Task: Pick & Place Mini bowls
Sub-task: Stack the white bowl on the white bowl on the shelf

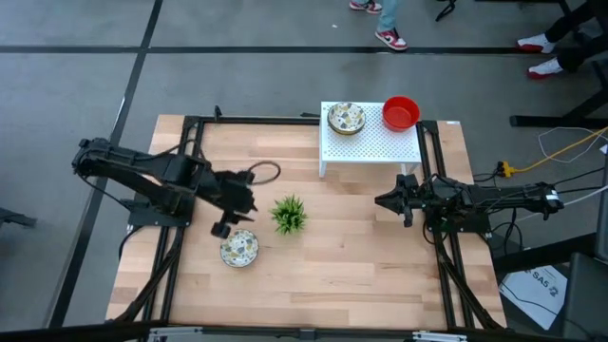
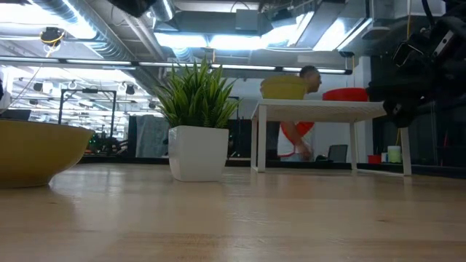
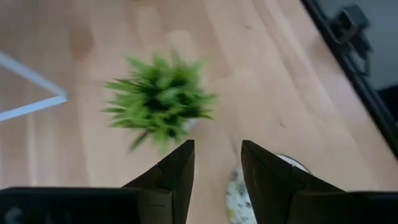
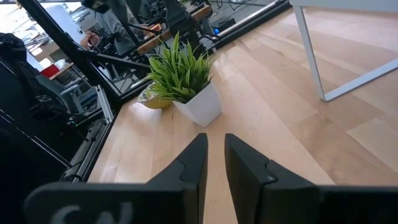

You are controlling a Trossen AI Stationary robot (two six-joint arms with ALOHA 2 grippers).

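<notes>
Wooden table (image 1: 332, 275): left pincer (image 1: 231, 220) part open above speckled bowl (image 1: 239, 249).

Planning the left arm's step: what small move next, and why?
Probably lower the left claw onto the speckled bowl. It hangs part open well above that bowl's rim, holding nothing, while two bowls already sit on the white shelf.

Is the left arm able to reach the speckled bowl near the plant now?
Probably yes. The left gripper hangs part open well above the speckled bowl, with nothing between them; the plant stands apart to the side.
</notes>
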